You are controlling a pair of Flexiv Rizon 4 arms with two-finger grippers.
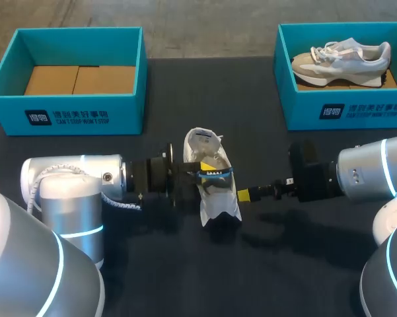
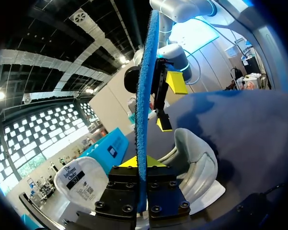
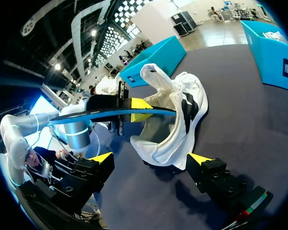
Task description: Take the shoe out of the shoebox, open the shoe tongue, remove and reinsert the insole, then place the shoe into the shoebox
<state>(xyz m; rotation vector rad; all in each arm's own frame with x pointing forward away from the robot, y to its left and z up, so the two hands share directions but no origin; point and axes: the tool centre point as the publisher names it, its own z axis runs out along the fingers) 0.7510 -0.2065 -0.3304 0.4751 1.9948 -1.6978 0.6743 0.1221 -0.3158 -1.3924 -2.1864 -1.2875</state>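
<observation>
A white shoe (image 1: 215,191) lies in the middle of the dark table, its tongue (image 1: 201,140) pulled open toward the far side. My left gripper (image 1: 208,174) comes in from the left and is shut on a thin blue insole (image 1: 215,173) just above the shoe's opening. In the left wrist view the insole (image 2: 144,91) stands edge-on between the yellow tips of the left gripper (image 2: 141,163), with the shoe (image 2: 196,163) beyond. My right gripper (image 1: 246,195) stands open beside the shoe's right side. In the right wrist view its tips (image 3: 151,160) straddle the shoe (image 3: 179,120), and the insole (image 3: 110,115) shows above.
An empty teal shoebox (image 1: 66,112) with a cardboard floor stands at the back left. A second teal box (image 1: 343,109) at the back right holds another grey-white shoe (image 1: 340,58). Bare tabletop lies in front of the shoe.
</observation>
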